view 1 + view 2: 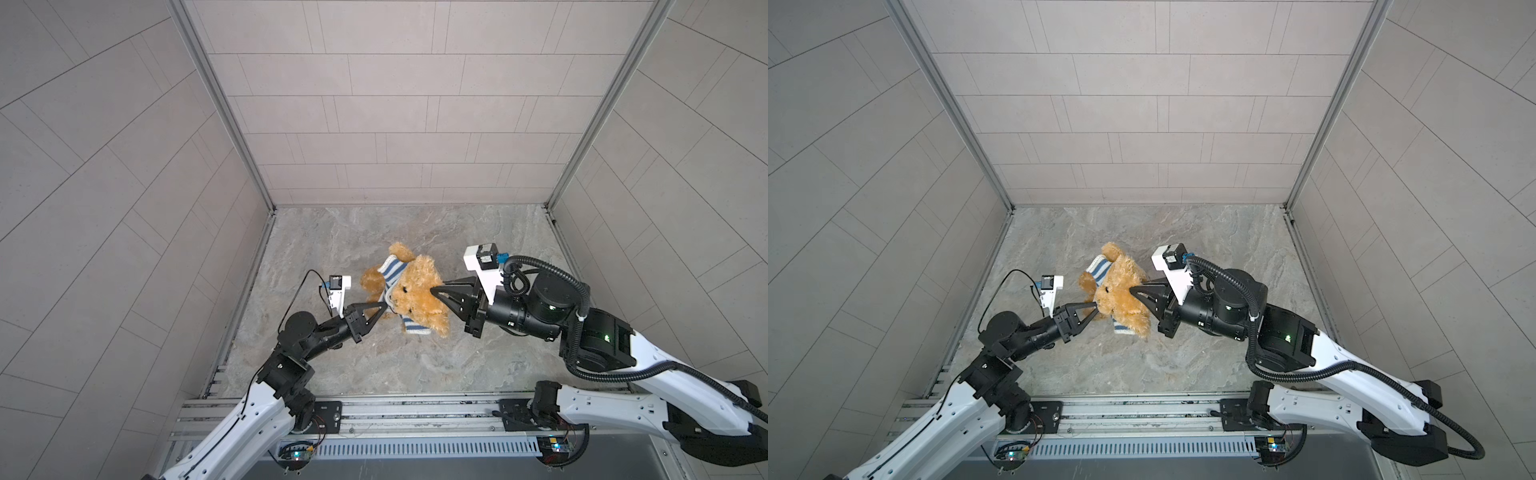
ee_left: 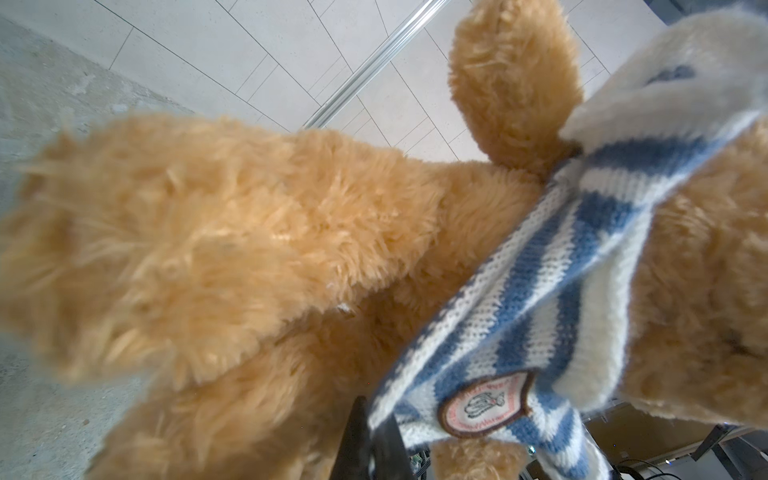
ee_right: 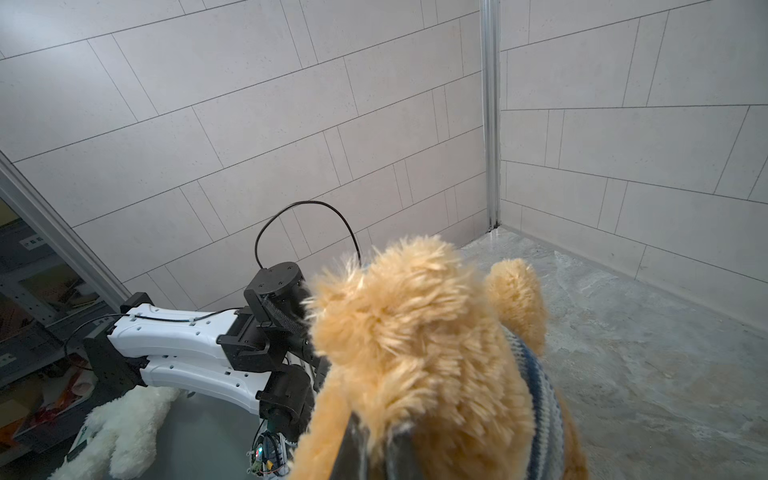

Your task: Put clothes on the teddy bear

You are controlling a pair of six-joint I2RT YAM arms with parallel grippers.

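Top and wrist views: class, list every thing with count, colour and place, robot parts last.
table: one, grey marbled, inside tiled walls
teddy bear: one, golden-brown, middle of the table
striped shirt: one, blue and white, partly on the teddy bear
badge: one, cream, on the striped shirt
plush toy: one, white, near the left arm
left gripper: one, black, shut on the striped shirt
right gripper: one, black, shut on the teddy bear's head
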